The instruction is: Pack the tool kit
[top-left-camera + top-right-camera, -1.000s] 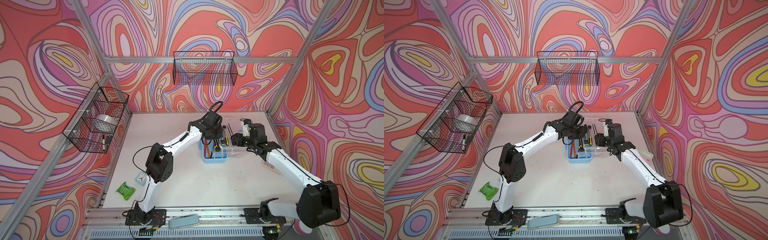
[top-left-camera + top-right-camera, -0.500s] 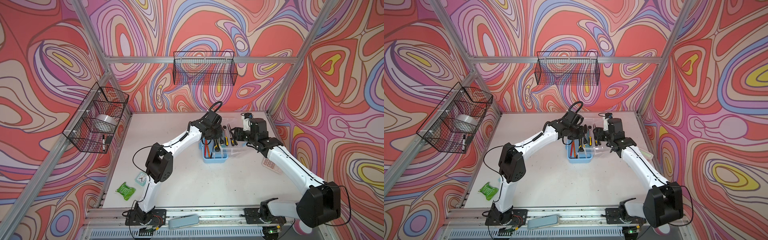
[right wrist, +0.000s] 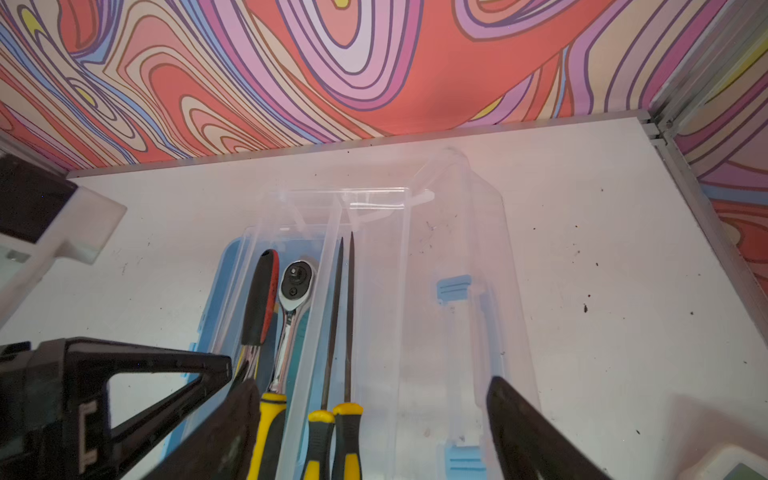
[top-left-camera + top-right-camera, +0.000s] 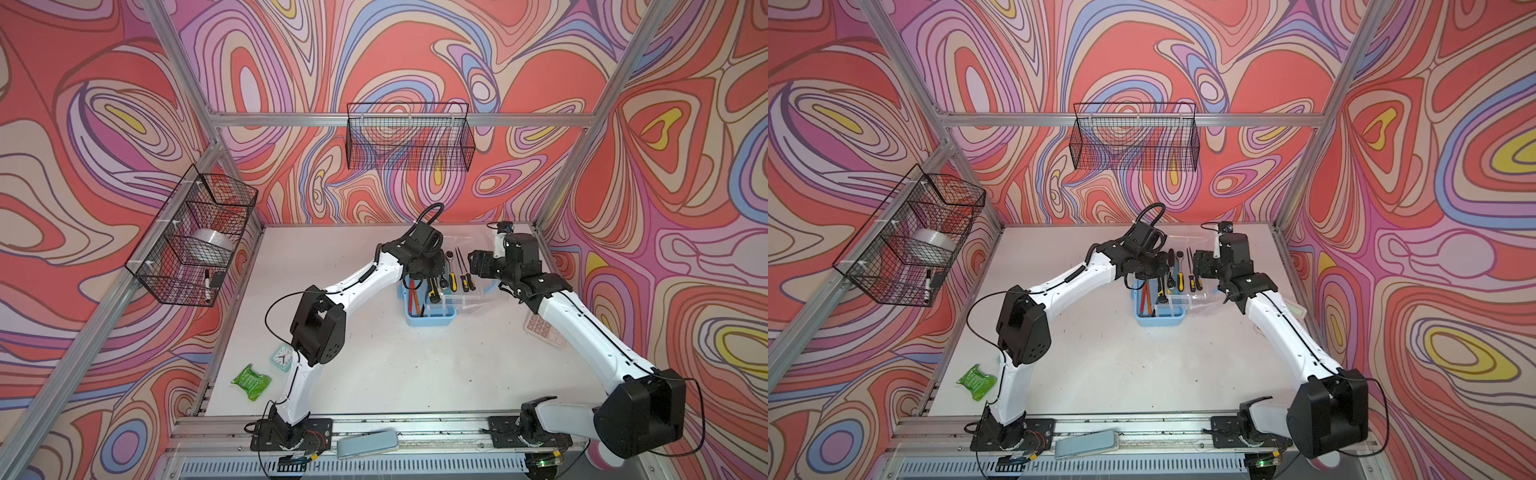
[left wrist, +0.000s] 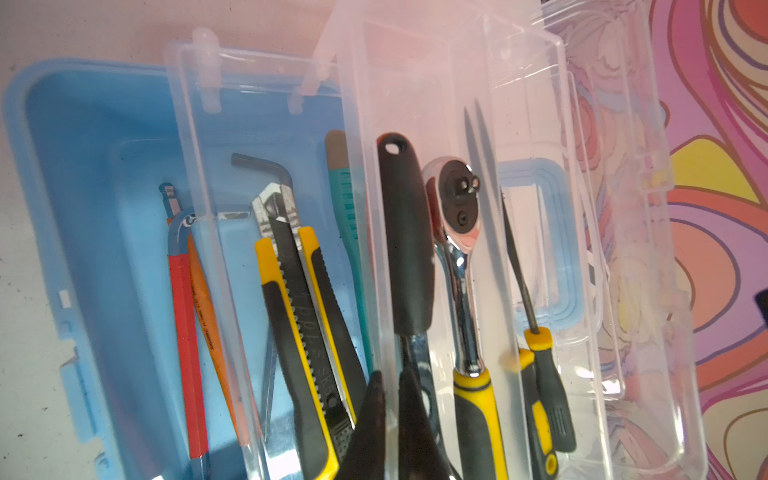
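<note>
Tool kit (image 4: pixel 430 320) nearly packed: right gripper (image 3: pixel 372 380) open, empty above the screwdrivers (image 3: pixel 347 432); left gripper (image 5: pixel 390 382) shut, hold unclear; closing the clear lid (image 3: pixel 432 340) probably next.

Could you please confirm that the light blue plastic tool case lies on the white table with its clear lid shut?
Not quite: the light blue plastic tool case does lie on the white table, but its clear lid is open beside it, as the left wrist view shows.
</note>
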Controlling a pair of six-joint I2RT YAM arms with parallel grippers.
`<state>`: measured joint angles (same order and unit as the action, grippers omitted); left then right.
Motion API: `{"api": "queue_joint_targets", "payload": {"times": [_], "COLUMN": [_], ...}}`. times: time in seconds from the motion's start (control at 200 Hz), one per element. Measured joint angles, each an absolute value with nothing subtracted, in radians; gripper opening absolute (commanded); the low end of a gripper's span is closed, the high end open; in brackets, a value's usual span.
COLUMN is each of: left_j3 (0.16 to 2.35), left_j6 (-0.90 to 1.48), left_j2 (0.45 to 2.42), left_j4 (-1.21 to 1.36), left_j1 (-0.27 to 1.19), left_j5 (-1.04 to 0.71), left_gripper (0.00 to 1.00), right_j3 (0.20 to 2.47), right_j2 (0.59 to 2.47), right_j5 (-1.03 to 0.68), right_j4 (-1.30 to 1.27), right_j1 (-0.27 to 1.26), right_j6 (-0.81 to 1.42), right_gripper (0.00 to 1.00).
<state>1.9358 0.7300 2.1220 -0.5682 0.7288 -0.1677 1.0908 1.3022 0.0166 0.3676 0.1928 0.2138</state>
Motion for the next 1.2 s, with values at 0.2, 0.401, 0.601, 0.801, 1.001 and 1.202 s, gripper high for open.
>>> {"api": "queue_joint_targets", "payload": {"times": [0.2, 0.401, 0.601, 0.801, 1.001, 1.202], "left_j3": [1.926, 1.921, 1.921, 1.91, 1.904, 1.898], "left_j6": [0.731, 0.733, 0.734, 0.734, 0.736, 0.737], "left_j2": [2.118, 2.117, 2.117, 2.112, 2.109, 2.107], "left_j4": [-0.559, -0.553, -0.552, -0.542, -0.534, -0.528], "left_j1": [0.726, 0.726, 0.725, 0.725, 0.724, 0.722], "left_j5": [-0.176, -0.176, -0.177, -0.178, -0.183, -0.184], "left_gripper": [0.07, 0.07, 0.07, 0.07, 0.07, 0.06], "right_j3": [1.053, 1.008, 0.965, 0.923, 0.885, 0.865], "right_j2": [1.298, 1.298, 1.298, 1.298, 1.308, 1.316], "right_j5": [-0.067, -0.166, -0.258, -0.334, -0.379, -0.436], "right_j4": [0.351, 0.332, 0.295, 0.249, 0.213, 0.185], "right_j1": [0.059, -0.019, -0.073, -0.078, -0.083, -0.085], "right_j6": [0.223, 0.24, 0.274, 0.305, 0.336, 0.367], "right_gripper": [0.95, 0.97, 0.97, 0.97, 0.97, 0.9]}}
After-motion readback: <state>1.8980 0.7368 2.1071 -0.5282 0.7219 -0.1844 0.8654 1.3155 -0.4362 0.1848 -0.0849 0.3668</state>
